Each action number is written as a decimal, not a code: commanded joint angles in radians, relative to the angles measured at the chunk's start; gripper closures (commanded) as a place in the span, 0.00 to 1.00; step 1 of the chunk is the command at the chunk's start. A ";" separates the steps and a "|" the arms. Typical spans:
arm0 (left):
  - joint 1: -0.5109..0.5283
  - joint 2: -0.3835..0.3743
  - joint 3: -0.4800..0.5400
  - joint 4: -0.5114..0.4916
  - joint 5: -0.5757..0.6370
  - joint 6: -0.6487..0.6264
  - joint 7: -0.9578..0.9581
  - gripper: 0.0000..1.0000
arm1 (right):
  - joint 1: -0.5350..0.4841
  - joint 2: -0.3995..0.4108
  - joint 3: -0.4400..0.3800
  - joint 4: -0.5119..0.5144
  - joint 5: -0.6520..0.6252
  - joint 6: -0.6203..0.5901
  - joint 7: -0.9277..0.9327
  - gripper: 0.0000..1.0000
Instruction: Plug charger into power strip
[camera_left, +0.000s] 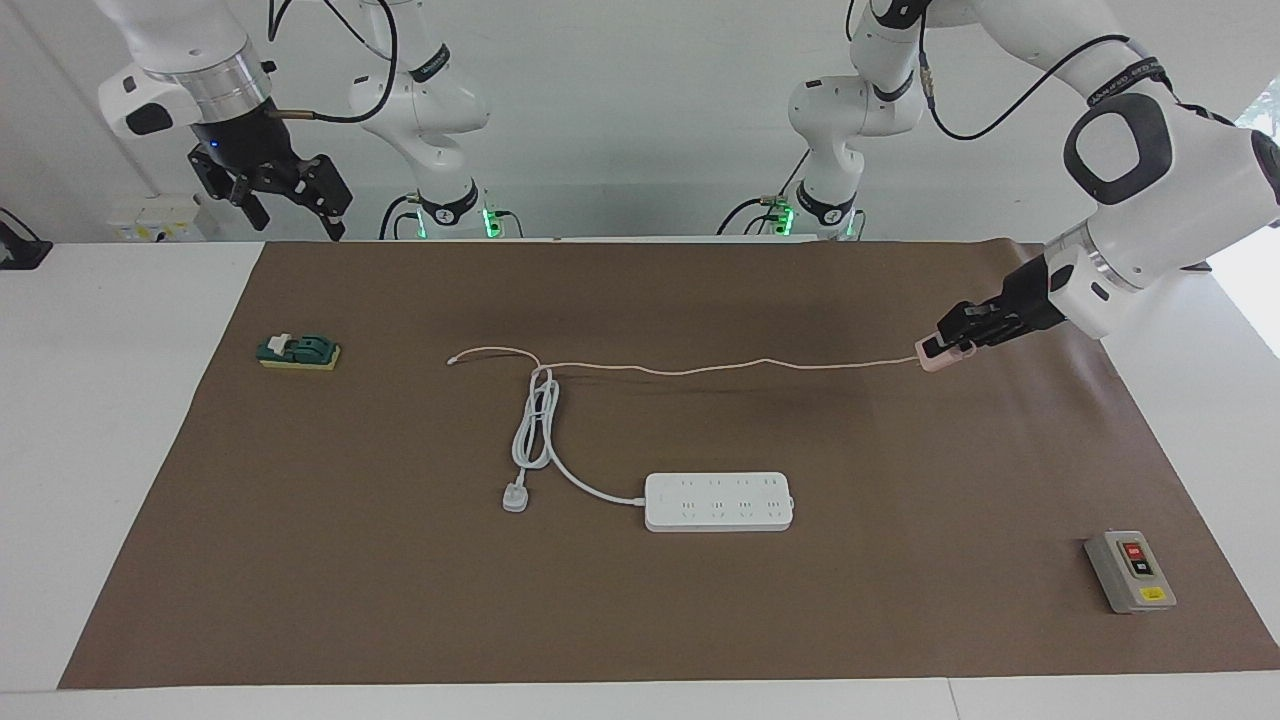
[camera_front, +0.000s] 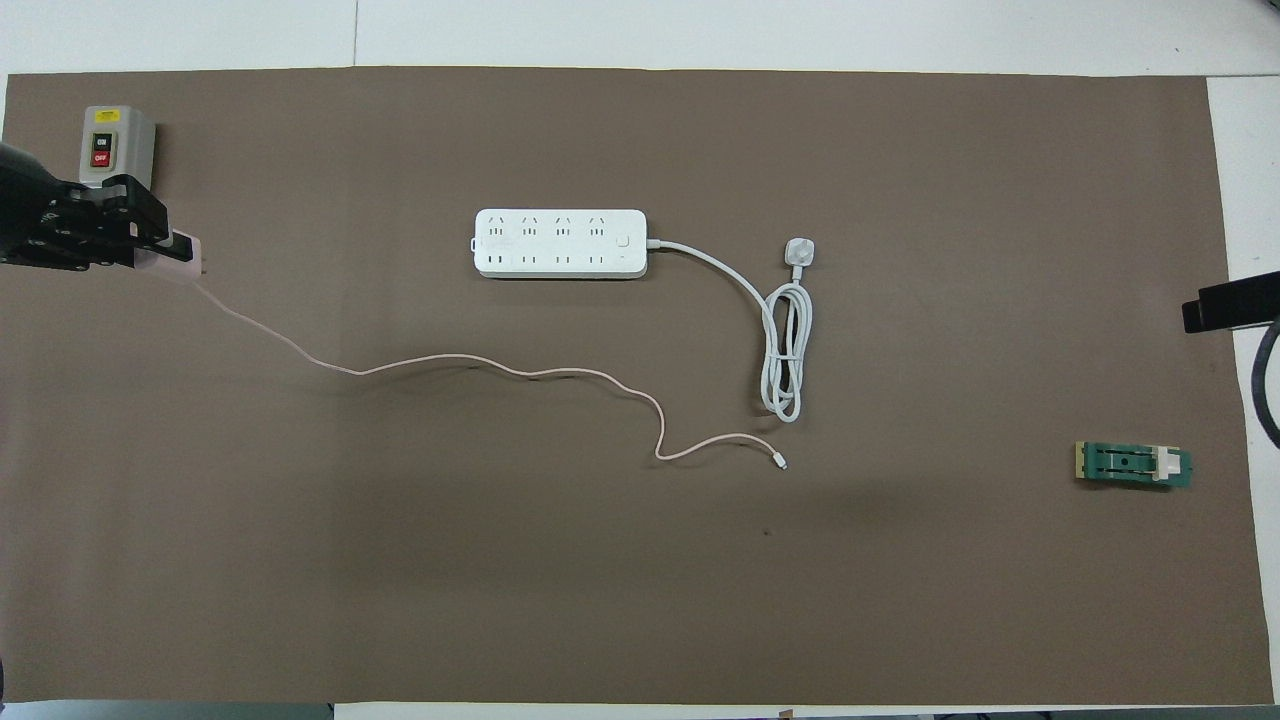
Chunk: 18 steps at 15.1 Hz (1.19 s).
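The left arm is stretched out low and slanted down from the left arm's end of the table, with the left gripper (camera_left: 948, 342) clamped tight on the charger (camera_left: 934, 355), which is held up in the air over the brown mat (camera_left: 640, 620). In the overhead view the charger (camera_front: 172, 262) is seen poking out of the gripper (camera_front: 150, 240), just beside the grey switch box (camera_front: 115, 145). The pink cable (camera_left: 700, 368) is trailed across the mat toward the right arm's end, with its loose tip (camera_front: 781, 463) left lying near the coiled white cord (camera_left: 532, 430). The power strip (camera_left: 718, 501) is laid flat mid-mat, farther from the robots than the cable and well apart from the charger, nothing plugged in so far. The right arm is parked high at its own end, and the right gripper (camera_left: 290, 205) is hung with fingers spread wide, nothing held. A little green part (camera_left: 298, 351) is sat on the mat below it.
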 joint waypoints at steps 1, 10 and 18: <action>0.007 -0.023 0.001 0.001 0.035 -0.031 -0.003 1.00 | -0.011 0.025 0.005 0.003 -0.022 -0.005 -0.066 0.00; 0.108 -0.051 0.121 0.140 0.348 -0.192 0.506 1.00 | 0.016 0.052 -0.041 -0.001 -0.021 0.007 -0.050 0.00; -0.148 0.038 0.078 0.156 0.258 -0.070 -0.592 1.00 | 0.015 0.029 -0.037 -0.107 -0.021 0.041 -0.046 0.00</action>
